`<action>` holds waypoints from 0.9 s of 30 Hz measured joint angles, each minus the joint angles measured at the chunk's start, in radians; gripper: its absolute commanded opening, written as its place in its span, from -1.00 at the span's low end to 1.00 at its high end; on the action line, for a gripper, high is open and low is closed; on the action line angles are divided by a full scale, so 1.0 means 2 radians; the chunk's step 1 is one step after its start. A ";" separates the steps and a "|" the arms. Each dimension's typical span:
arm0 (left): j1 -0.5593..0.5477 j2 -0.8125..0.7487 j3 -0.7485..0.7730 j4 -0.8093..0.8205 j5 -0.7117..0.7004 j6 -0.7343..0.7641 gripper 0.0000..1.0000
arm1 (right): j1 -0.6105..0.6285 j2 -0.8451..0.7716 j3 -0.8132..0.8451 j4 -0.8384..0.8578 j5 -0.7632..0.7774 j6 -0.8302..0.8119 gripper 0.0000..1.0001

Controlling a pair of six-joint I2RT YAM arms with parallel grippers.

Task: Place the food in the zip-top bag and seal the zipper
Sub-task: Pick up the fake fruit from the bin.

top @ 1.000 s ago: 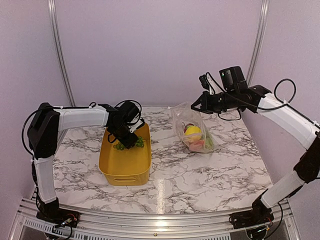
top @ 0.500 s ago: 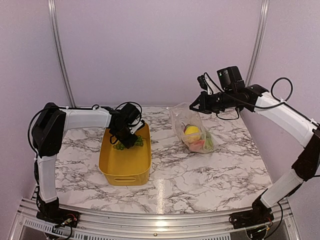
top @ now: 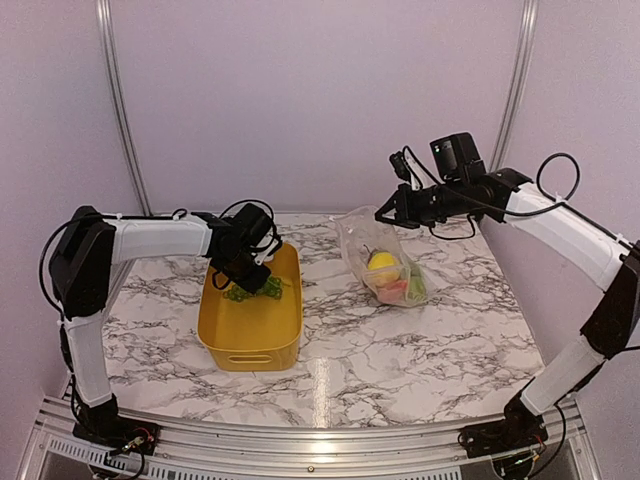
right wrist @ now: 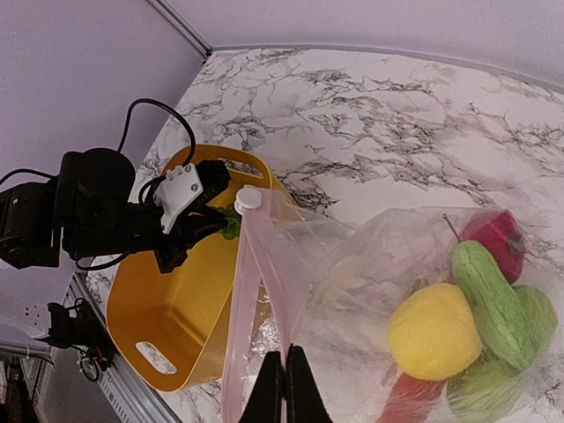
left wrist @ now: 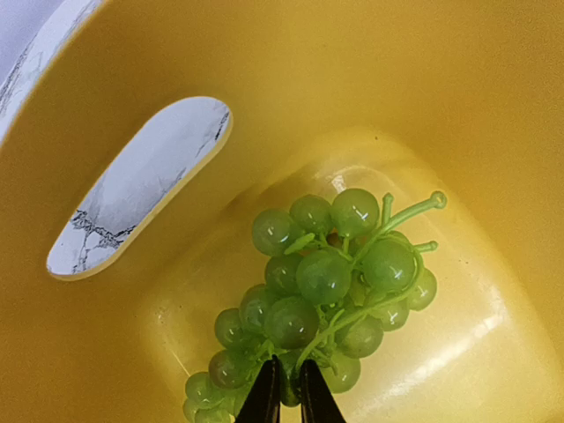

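Observation:
A green grape bunch (left wrist: 330,282) lies in the far end of the yellow bin (top: 215,340). My left gripper (left wrist: 284,392) reaches down into the bin and is shut on the bunch at its near end, with a grape and stem pinched between the black fingertips. The clear zip-top bag (top: 365,245) hangs over the table, held up by my right gripper (right wrist: 284,388), which is shut on its mouth edge. The pinkish zipper (right wrist: 251,282) has a white slider (right wrist: 248,199) at its far end. Inside the bag sit a yellow lemon (right wrist: 434,330), a red tomato (right wrist: 493,240) and green pieces (right wrist: 493,295).
The yellow bin has a handle slot (left wrist: 141,194) in its end wall. The marble table (top: 420,340) is bounded by purple walls at the back and sides. The bag's bottom rests on the table right of the bin.
My left gripper's jaws have closed on the grape bunch inside the bin. The right arm has shifted slightly left with the bag edge in its grip.

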 measured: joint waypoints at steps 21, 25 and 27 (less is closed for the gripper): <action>-0.052 -0.105 -0.082 0.013 -0.006 -0.146 -1.00 | 0.000 0.047 0.034 -0.011 -0.034 -0.014 -1.00; -0.053 -0.123 -0.092 0.013 -0.006 -0.159 -1.00 | 0.000 0.056 0.042 -0.015 -0.035 -0.016 -1.00; -0.054 -0.135 -0.092 0.015 -0.003 -0.163 -1.00 | 0.000 0.057 0.047 -0.022 -0.035 -0.016 -1.00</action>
